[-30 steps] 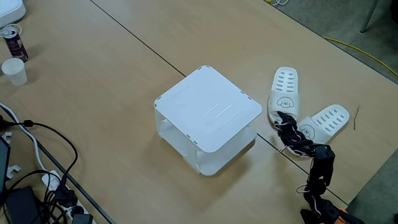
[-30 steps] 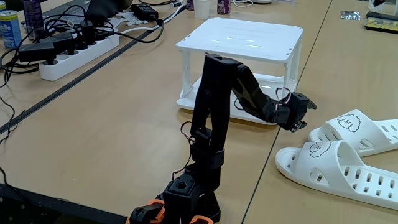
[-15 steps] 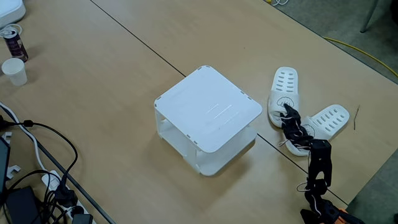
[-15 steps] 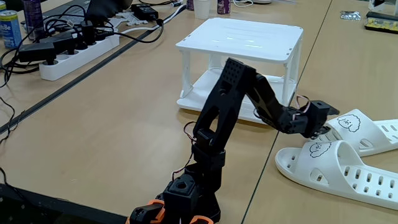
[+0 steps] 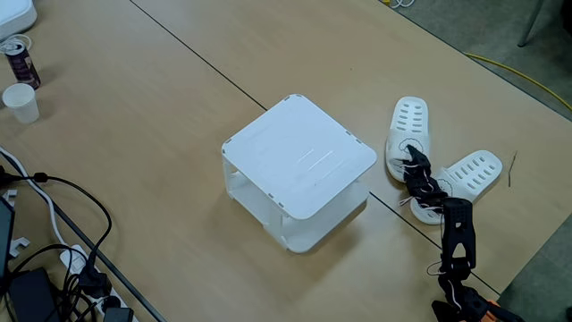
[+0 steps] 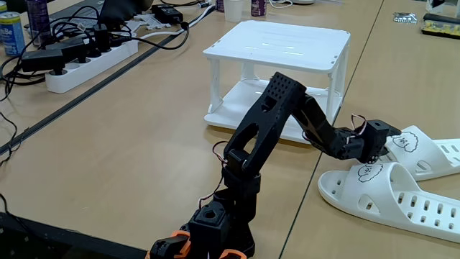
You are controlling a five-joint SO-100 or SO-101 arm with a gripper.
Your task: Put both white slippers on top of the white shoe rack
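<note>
Item: gripper [image 6: 382, 138], black, two-finger, reaching low over the table at the strap of the farther white slipper [image 6: 420, 147]; whether its jaws are spread or closed on the strap cannot be told from either fixed view. Second white slipper [image 6: 392, 198] lies just beside and below the gripper in this view, toe toward the arm base and close to the first; in the other fixed view the pair [image 5: 408, 130] [image 5: 472, 172] splay apart in a V with the gripper [image 5: 414, 159] between them. White shoe rack [image 6: 282, 47] stands near, to the gripper's left in the side view, top shelf bare; neither slipper is on it. Handling, judged: moulded plastic slides, light, somewhat flexible, smooth; the arched strap offers the best hold, pinched across its edge, as the sole looks too wide for the jaws. Obstacles: the neighbouring slipper may be nudged on lifting; the rack's rim must be cleared. Well apart beyond the rack: power strip [image 6: 86, 61], cables, cans, paper cup [image 5: 21, 101].
</note>
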